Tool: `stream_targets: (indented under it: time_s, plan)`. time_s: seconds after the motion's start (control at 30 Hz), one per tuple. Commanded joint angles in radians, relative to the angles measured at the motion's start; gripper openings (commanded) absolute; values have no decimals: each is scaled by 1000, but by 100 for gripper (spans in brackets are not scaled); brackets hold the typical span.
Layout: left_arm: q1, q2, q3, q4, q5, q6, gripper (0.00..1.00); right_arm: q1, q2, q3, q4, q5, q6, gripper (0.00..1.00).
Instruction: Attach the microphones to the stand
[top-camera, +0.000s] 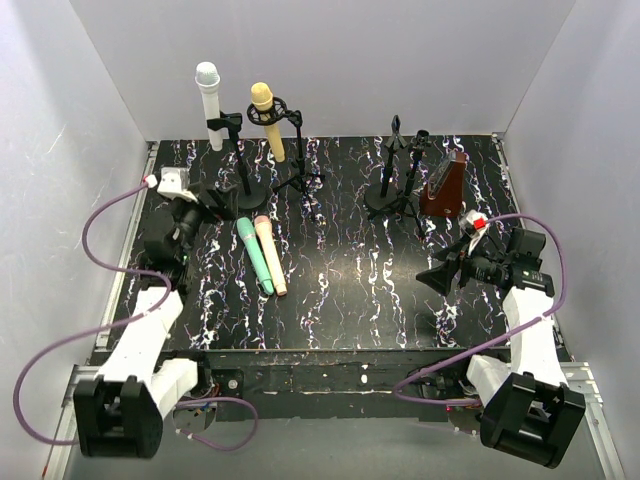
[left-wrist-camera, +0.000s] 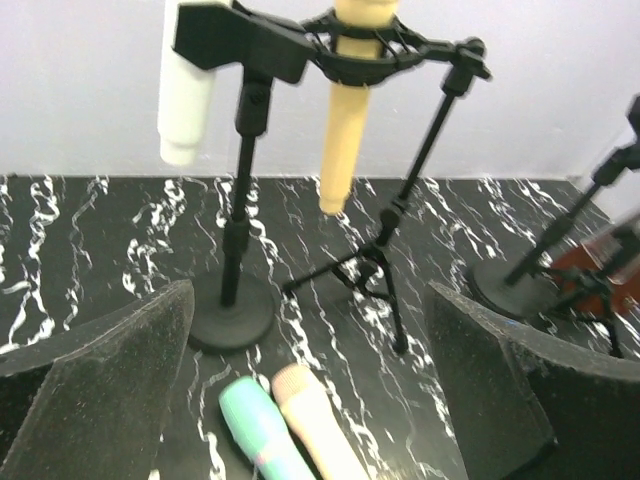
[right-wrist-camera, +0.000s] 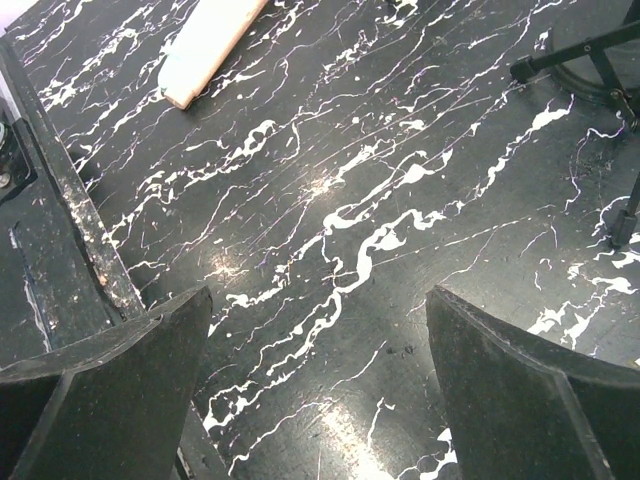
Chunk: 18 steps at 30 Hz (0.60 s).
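Note:
A white microphone (top-camera: 209, 105) sits clipped in a round-base stand (top-camera: 243, 182) at the back left. A yellow microphone (top-camera: 268, 122) hangs in the shock mount of a tripod stand (top-camera: 298, 172). A mint green microphone (top-camera: 254, 254) and a peach-pink microphone (top-camera: 270, 254) lie side by side on the table. In the left wrist view their heads, green (left-wrist-camera: 252, 415) and pink (left-wrist-camera: 308, 404), lie between my open fingers. My left gripper (top-camera: 212, 200) is open just left of them. My right gripper (top-camera: 437, 277) is open and empty over bare table.
Two empty black stands (top-camera: 400, 170) stand at the back right, with a brown wedge-shaped metronome (top-camera: 443, 185) beside them. White walls enclose the black marbled table (top-camera: 350, 290). The table's front edge (right-wrist-camera: 70, 200) shows in the right wrist view.

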Motion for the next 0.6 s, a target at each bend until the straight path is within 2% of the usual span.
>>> stream_targets:
  time_s: [0.0,0.2,0.37,0.57]
  plan:
    - [7,-163,-43,-323,65,-46,98,-7,-30,28,-23,-41,-22,94]
    - [4,-203,-14,-592,155,-58,98,-5,34,210,-179,17,-75,91]
    - [3,-186,26,-635,159,-55,98,10,129,422,-278,95,-68,90]
    - [4,-224,23,-637,133,-48,98,78,230,598,-433,177,-200,91]
